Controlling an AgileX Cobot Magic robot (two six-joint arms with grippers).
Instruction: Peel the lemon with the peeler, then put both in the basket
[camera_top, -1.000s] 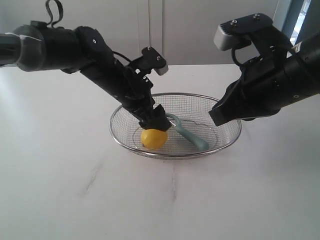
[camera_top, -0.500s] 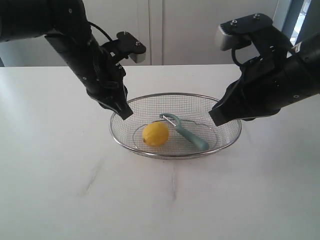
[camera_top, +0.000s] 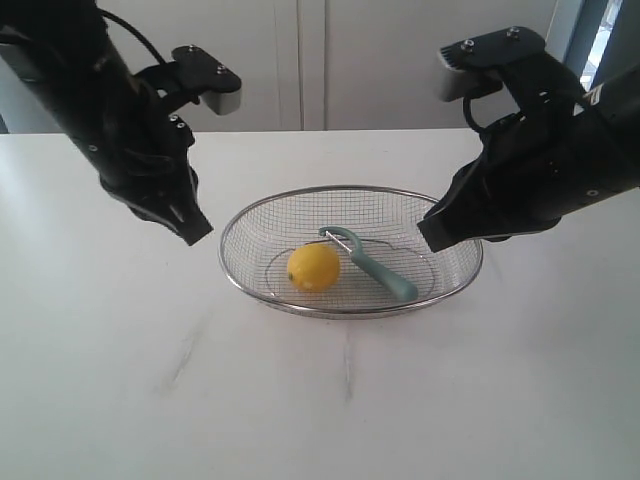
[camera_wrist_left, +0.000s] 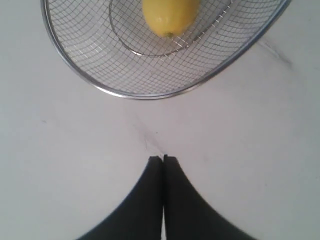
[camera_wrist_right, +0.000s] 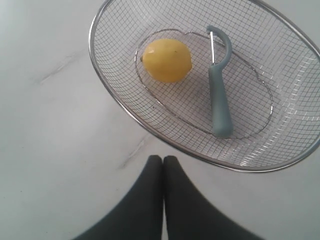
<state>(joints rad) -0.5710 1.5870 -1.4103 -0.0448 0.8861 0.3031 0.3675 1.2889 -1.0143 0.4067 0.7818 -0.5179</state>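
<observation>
The yellow lemon lies in the wire mesh basket, with the teal-handled peeler beside it on its right. My left gripper hangs shut and empty above the table, left of the basket. Over the basket's right edge my right gripper is shut too, holding nothing.
The basket stands mid-table on a white marbled tabletop. A pale wall with cabinet seams runs behind. Both dark arms flank the basket from left and right.
My left gripper let go of the lemon in the basket, rose, drew back to the left and shut. The lemon stays in the basket. The right arm has not moved.
</observation>
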